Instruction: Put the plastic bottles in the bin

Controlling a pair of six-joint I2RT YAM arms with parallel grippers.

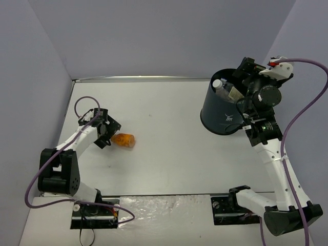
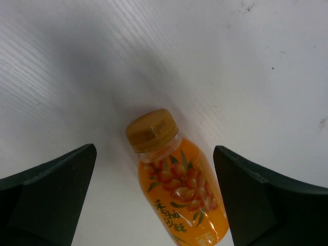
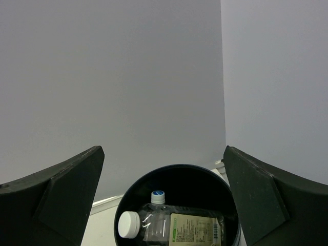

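Left gripper [image 2: 155, 154]: spread wide, holding nothing; set low over the orange bottle with one dark finger [image 2: 51, 195] on each side of it.
Orange bottle [image 2: 179, 195]: lying on its side on the white table [image 2: 266, 61]; gold cap pointing away from the wrist camera, berry-print label facing up; body between the fingers, with bare table showing on both sides, touching neither.
Position from above: orange bottle [image 1: 124, 140] on the left half of the table, just beside the left gripper [image 1: 108, 128], well apart from the bin.
Right gripper [image 3: 164, 154]: fingers [image 3: 61, 195] wide apart, nothing between them; held above the bin's mouth, looking across it toward the grey back wall.
Bin [image 3: 177, 174]: dark round bucket, upright, at the far right of the table near the back wall; small white logo on its side in the top view [image 1: 219, 115].
Bin contents: clear bottles lying inside; one with a white cap [image 3: 129, 224], one with a blue cap [image 3: 158, 196], and a pale printed label [image 3: 195, 228] across one body. Exact count not readable, since the clear plastic overlaps.
Right arm from above: wrist over the bin's right rim, covering part of the opening.
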